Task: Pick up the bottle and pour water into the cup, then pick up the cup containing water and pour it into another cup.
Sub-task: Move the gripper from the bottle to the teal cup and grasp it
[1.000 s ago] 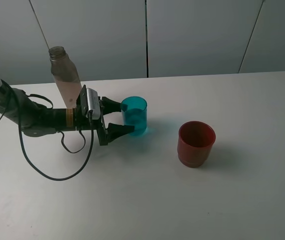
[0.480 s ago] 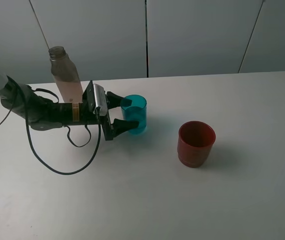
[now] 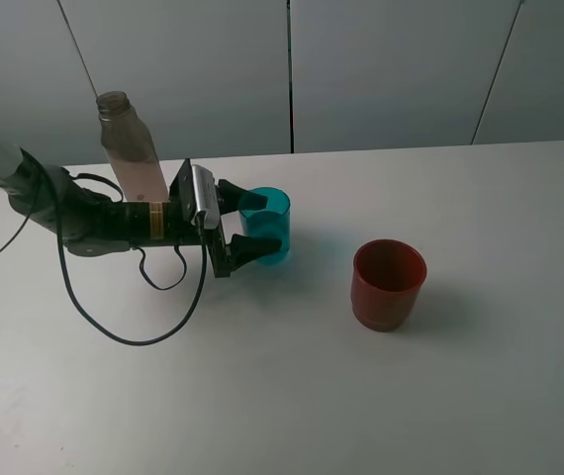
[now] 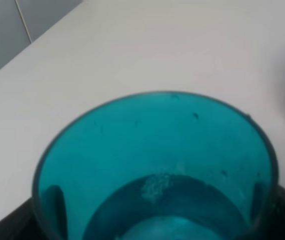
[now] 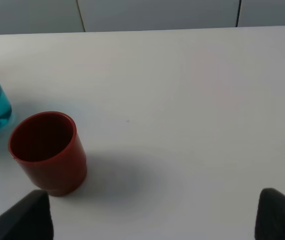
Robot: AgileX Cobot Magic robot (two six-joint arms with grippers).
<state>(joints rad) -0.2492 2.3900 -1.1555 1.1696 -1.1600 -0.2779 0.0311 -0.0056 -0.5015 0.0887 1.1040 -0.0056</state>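
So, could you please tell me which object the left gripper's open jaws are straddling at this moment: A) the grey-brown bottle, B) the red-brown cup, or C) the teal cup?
C: the exterior high view shows the left gripper with one finger on each side of the teal cup, and that cup fills the left wrist view.

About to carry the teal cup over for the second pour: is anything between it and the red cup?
Nothing visible. The table between the teal cup and the red cup is bare. The bottle stands behind the left arm, off that path. The left gripper is open, fingers either side of the teal cup.
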